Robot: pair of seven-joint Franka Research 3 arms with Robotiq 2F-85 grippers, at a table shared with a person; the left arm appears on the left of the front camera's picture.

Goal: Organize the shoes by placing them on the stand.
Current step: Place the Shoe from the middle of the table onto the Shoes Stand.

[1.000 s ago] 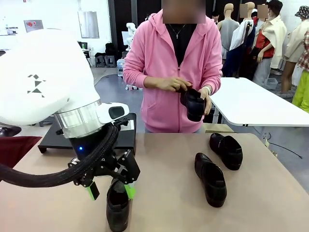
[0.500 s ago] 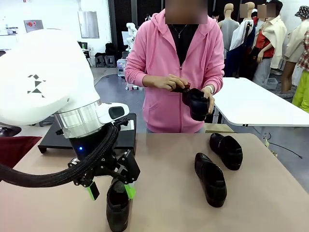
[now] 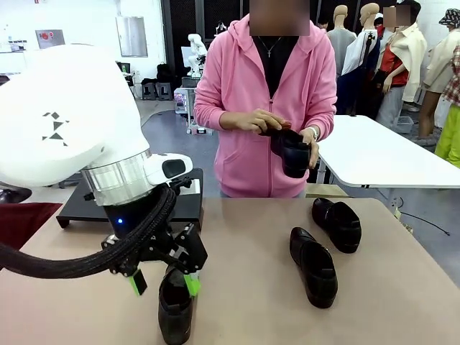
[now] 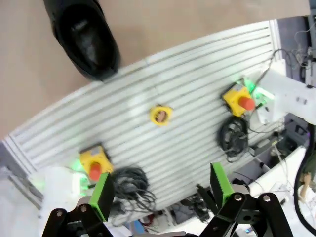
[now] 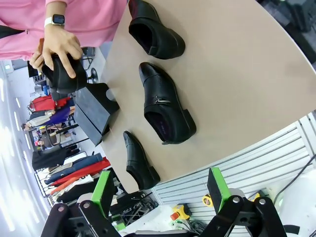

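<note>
- The tan surface (image 3: 244, 237) carries a black stand (image 3: 188, 205) at 10 o'clock.
- One shoe (image 3: 336, 224) lies at 2 o'clock, second shoe (image 3: 314, 267) at 4 o'clock, third shoe (image 3: 175, 313) at 7 o'clock.

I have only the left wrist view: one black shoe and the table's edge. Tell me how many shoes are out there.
Observer: Three lie on the table: the near shoe by the left gripper, then the middle shoe and the far shoe on the robot's right.
Operator: Now locate the stand.
Observer: The stand sits at the table's far edge on the robot's left. No shoe is on what shows of it.
Operator: Report on the person.
Observer: The person stands at the far side holding a fourth shoe off the table.
</note>
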